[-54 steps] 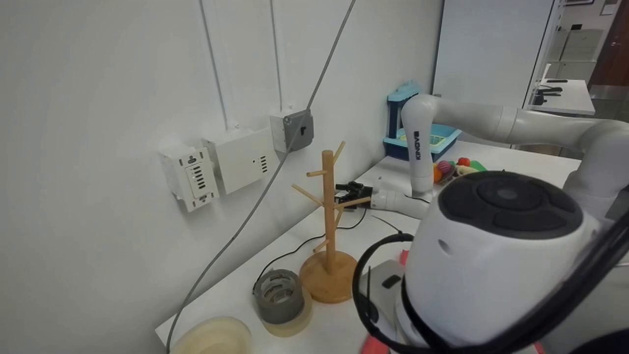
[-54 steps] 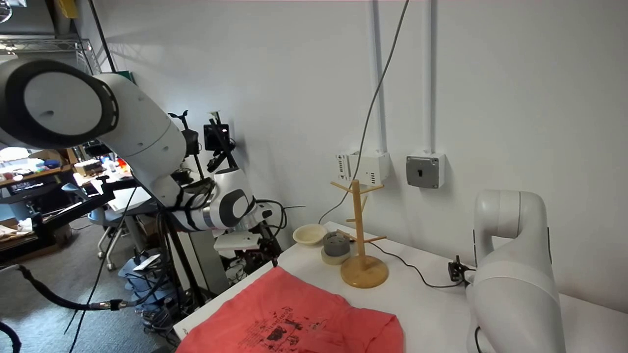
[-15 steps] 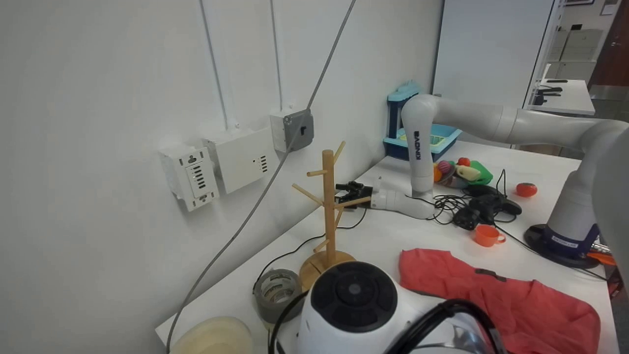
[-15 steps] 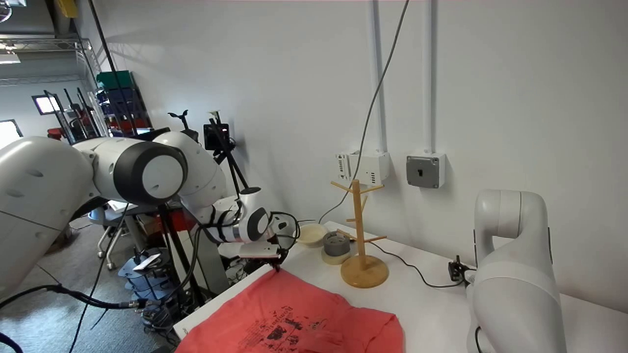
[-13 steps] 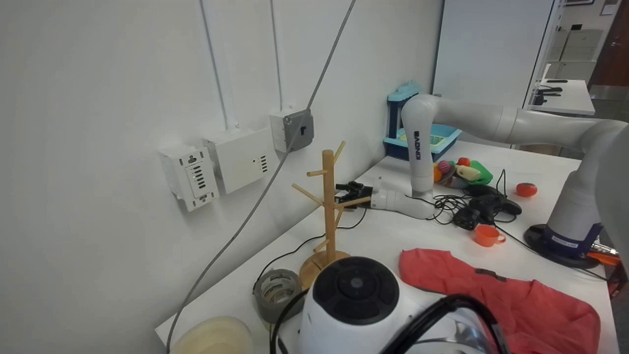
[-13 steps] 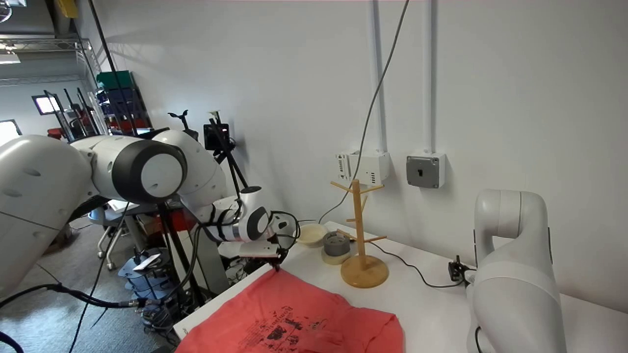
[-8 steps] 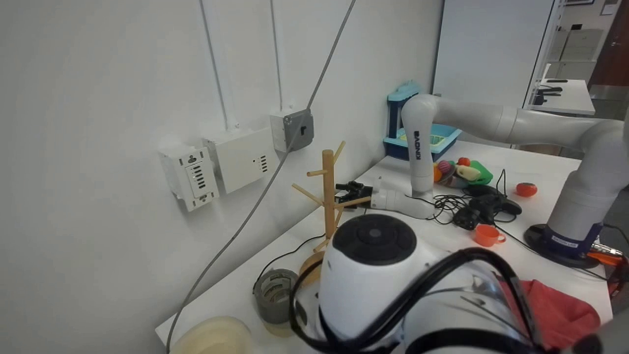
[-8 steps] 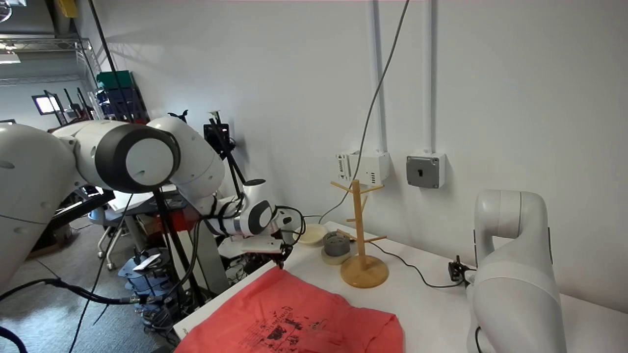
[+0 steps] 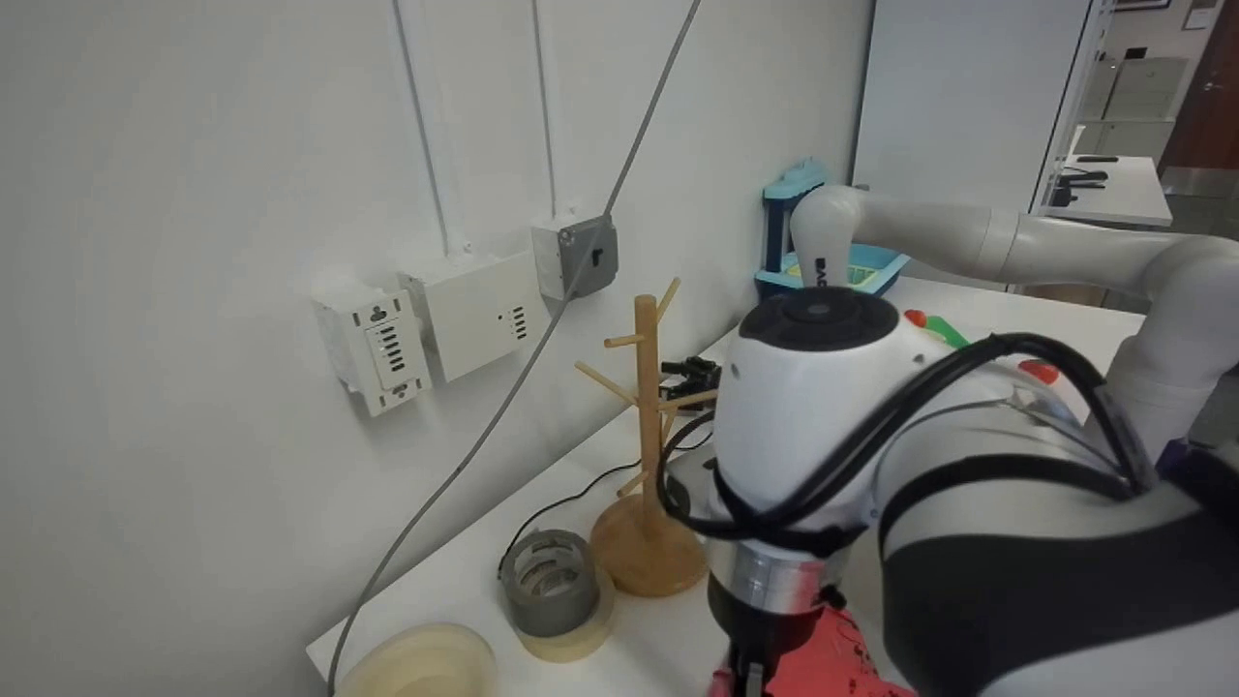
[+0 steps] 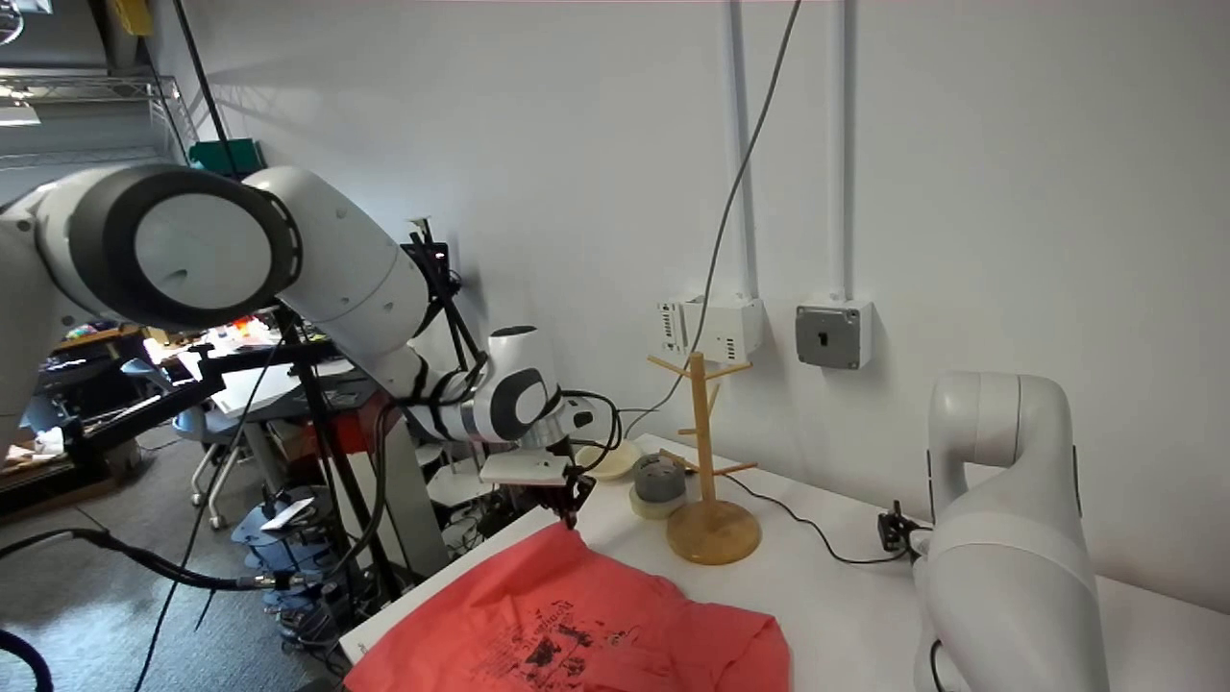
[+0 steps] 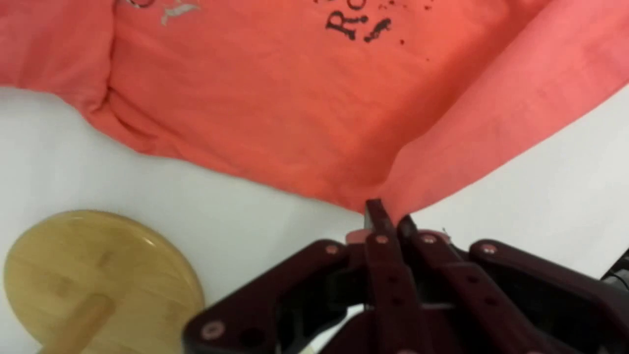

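A red shirt with dark print lies spread on the white table. In the wrist view, my gripper is shut on a corner of the shirt, and the cloth runs in between the two fingertips. From that pinch a fold of fabric rises along the right side, casting a shaded crease over the print side. An exterior view has the gripper low over the shirt's far corner, near the table edge. Elsewhere the shirt is mostly hidden behind my arm, and the fingertips drop out at the bottom.
A wooden mug tree stands close beside the shirt, its round base left of the gripper. Stacked tape rolls and a cream bowl sit near the wall. A second, grey-white arm occupies the table's other end.
My gripper has shifted right in an exterior view, and the shirt's corner has come along, creasing the cloth. The wrist has swung across, covering the cup and controller. The jaws have shut.
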Robot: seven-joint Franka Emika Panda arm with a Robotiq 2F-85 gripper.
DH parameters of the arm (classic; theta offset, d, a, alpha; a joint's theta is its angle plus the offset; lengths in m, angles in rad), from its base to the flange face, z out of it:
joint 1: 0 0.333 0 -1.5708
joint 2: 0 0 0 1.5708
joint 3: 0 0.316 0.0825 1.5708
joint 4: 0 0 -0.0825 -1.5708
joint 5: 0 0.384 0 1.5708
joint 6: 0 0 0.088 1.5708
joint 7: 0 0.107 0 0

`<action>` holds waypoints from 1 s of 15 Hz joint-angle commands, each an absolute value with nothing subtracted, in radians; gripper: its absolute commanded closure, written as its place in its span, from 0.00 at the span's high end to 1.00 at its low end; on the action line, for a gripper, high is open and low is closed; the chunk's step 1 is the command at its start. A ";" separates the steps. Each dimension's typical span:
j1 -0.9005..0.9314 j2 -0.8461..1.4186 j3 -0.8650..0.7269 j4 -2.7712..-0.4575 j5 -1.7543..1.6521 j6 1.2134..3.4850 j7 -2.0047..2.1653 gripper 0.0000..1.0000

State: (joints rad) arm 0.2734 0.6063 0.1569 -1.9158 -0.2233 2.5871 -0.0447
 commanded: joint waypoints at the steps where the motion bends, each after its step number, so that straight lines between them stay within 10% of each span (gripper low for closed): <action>1: 0.264 0.488 0.113 -2.029 -0.237 2.549 -0.034 0.01; 15: 0.291 0.354 -0.097 -2.134 -0.707 2.410 0.288 0.01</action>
